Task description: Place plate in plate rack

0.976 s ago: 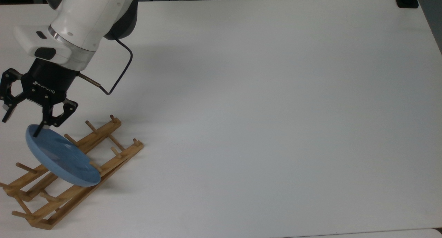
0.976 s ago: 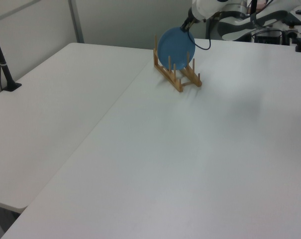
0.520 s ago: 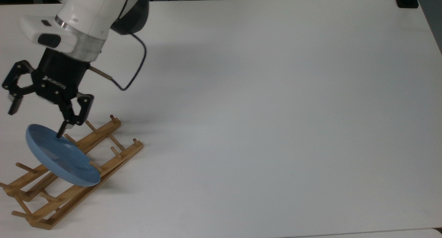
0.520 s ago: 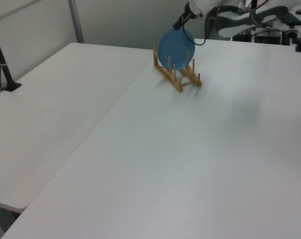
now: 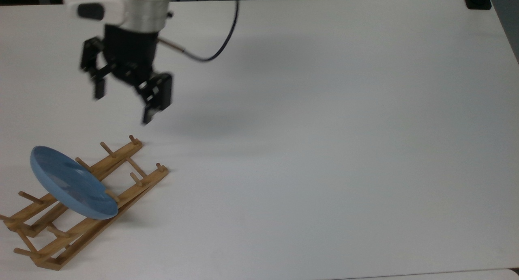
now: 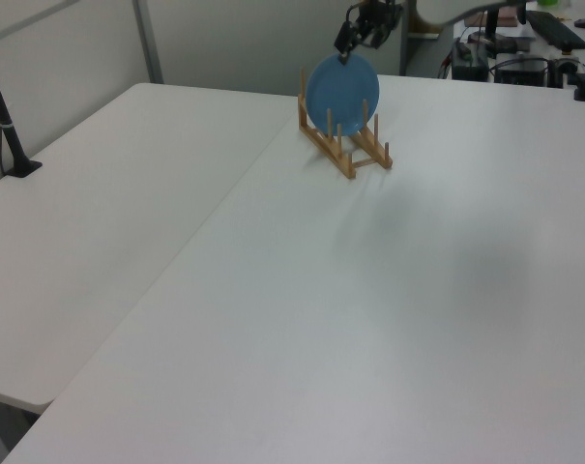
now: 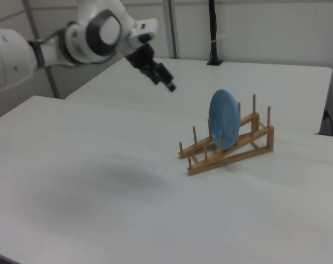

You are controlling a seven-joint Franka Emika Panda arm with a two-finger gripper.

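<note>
The light-blue plate (image 5: 71, 182) stands on edge between the pegs of the wooden plate rack (image 5: 81, 230), leaning slightly, at the top view's lower left. In the left view the plate (image 6: 341, 94) sits upright in the rack (image 6: 351, 160) at the table's far side. The right view also has the plate (image 7: 224, 120) held in the rack (image 7: 238, 151). My gripper (image 5: 123, 105) hangs open and empty in the air, apart from the plate, above and to the right of it in the top view. It also shows above the plate in the left view (image 6: 355, 37) and to the right view's left of it (image 7: 167, 81).
The white table (image 5: 324, 150) stretches wide to the top view's right of the rack. A black clamp base (image 5: 478, 0) sits at its far right corner. A black post (image 6: 7, 121) stands on the adjoining table at the left view's left. A black cable (image 5: 211, 52) loops from the wrist.
My gripper has lifted off the plate's rim and swung up and to the top view's right, opening wider. The plate has stayed in the rack.
</note>
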